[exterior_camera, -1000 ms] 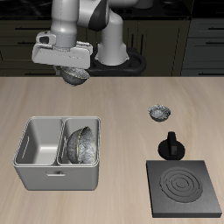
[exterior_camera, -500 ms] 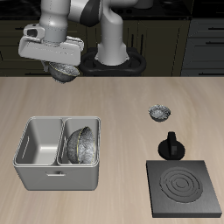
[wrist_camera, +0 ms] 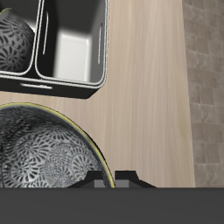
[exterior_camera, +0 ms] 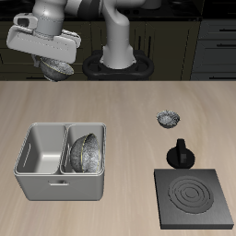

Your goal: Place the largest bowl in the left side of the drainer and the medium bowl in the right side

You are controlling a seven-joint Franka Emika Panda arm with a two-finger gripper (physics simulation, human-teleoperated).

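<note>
Hanging high above the tabletop's back edge, the gripper (exterior_camera: 55, 64) held the medium bowl (exterior_camera: 57, 67) clamped by its rim. Only the exterior view showed the arm, the smallest bowl (exterior_camera: 168, 118), a black knob (exterior_camera: 179, 153) and the black ringed plate (exterior_camera: 194, 197) at the front corner. The wrist view looked down into the held bowl's speckled inside. The largest bowl (exterior_camera: 85, 152) lay tilted in one compartment of the drainer (exterior_camera: 37, 175). Dark cabinets (exterior_camera: 212, 41) stood behind the pale wooden tabletop (exterior_camera: 129, 111)
</note>
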